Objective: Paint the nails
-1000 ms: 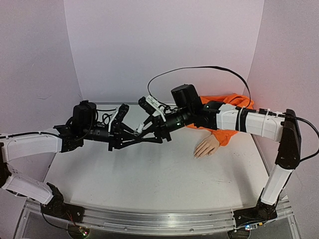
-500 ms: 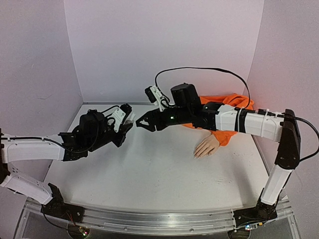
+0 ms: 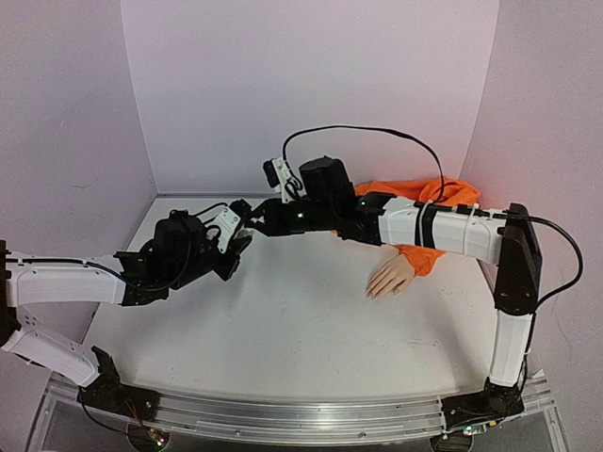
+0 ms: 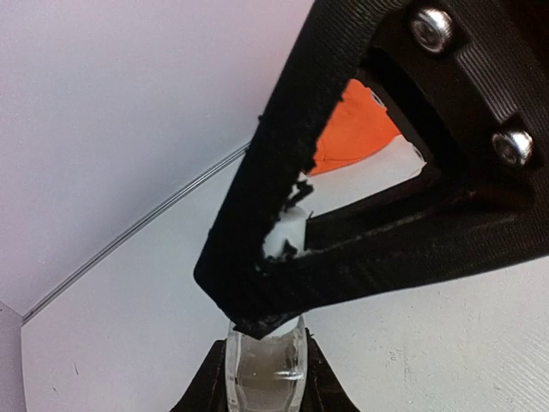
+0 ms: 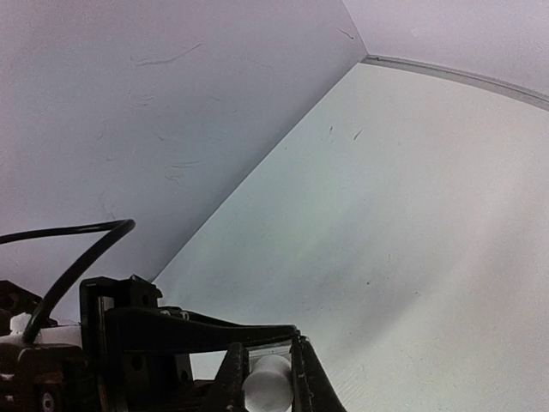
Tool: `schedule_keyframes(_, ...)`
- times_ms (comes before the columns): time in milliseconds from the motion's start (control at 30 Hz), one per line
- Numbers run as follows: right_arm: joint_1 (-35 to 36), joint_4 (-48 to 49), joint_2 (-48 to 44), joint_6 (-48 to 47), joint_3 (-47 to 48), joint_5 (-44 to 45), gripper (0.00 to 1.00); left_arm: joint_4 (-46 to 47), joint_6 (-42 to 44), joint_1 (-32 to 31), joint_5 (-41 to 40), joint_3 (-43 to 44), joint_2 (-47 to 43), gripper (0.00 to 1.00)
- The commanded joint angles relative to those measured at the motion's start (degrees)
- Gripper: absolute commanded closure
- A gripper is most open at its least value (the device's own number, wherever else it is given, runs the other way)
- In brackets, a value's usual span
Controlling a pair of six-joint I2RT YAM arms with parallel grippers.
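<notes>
With my left end effector clamped on the clear bottle and my right end effector pinching the white cap right against it, I fear a skewed pull spilling polish, the nails lying well to the right of the right one.

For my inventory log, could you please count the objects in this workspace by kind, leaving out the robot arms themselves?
Mannequin hand in orange sleeve: 1
Clear bottle: 1
White cap: 1
Total: 3
</notes>
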Motion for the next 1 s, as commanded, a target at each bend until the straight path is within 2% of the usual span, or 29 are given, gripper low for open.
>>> schedule_keyframes(0, 0.2, 2.5, 0.7, 0.7, 3.3, -3.3, 0.91, 4.0, -0.6, -0.4, -0.3, 0.9, -2.1, 1.00)
schedule_keyframes(100, 0.1, 3.3, 0.2, -2.0, 2.4, -6.9, 1.00, 3.9, -1.4, -0.3, 3.7, 0.8, -3.2, 1.00)
schedule_keyframes(167, -0.3, 3.7, -1.3, -6.8, 0.9, -11.0, 1.00, 4.0, -2.3, 0.4, 10.8, 0.1, -5.2, 1.00)
schedule_keyframes(233, -1.0, 4.4, -3.9, -14.0, -1.9, -18.5, 1.00, 4.0, -3.6, 3.2, 27.0, -0.7, -8.0, 1.00)
schedule_keyframes(267, -1.3, 4.4, -5.2, -18.7, -3.9, -24.9, 1.00, 4.1, -5.3, 5.4, 38.4, -0.7, -9.2, 1.00)
schedule_keyframes(300, -1.3, 4.3, -6.2, -23.4, -5.7, -32.4, 1.00, 4.4, -7.5, 8.3, 50.1, -0.1, -9.7, 1.00)
schedule_keyframes(333, -1.3, 1.9, -7.3, -28.9, -7.3, -41.4, 1.00, 4.5, -11.5, 10.8, 68.2, 1.4, -9.4, 1.00)
schedule_keyframes(367, -1.3, -0.7, -8.2, -33.9, -8.8, -48.2, 1.00, 4.8, -15.2, 12.4, 80.6, 3.2, -8.5, 1.00)
schedule_keyframes(433, -1.3, -2.8, -9.9, -37.1, -11.6, -53.1, 1.00, 4.9, -21.0, 12.9, 96.6, 8.0, -4.9, 1.00)
schedule_keyframes(467, -1.2, -3.5, -10.3, -37.6, -12.6, -54.4, 1.00, 4.9, -23.3, 12.8, 99.7, 9.8, -3.8, 1.00)
schedule_keyframes(567, -1.2, -4.2, -11.4, -38.7, -15.2, -54.7, 1.00, 5.1, -22.8, 12.8, 97.4, 10.0, -3.7, 1.00)
schedule_keyframes(700, -1.2, -3.6, -13.3, -38.3, -16.9, -49.6, 1.00, 5.0, -18.3, 12.8, 87.0, 8.2, -4.0, 1.00)
schedule_keyframes(733, -1.2, -3.4, -13.7, -37.1, -16.8, -46.0, 0.97, 5.0, -17.8, 12.8, 83.9, 8.1, -3.8, 1.00)
schedule_keyframes(900, -1.5, -3.0, -16.2, -31.0, -16.7, -22.5, 0.48, 5.0, -12.9, 12.7, 59.4, 4.4, -5.6, 1.00)
schedule_keyframes(967, -2.0, -2.9, -16.8, -28.3, -16.8, -16.3, 0.39, 4.9, -9.7, 12.3, 48.4, 2.3, -7.2, 1.00)
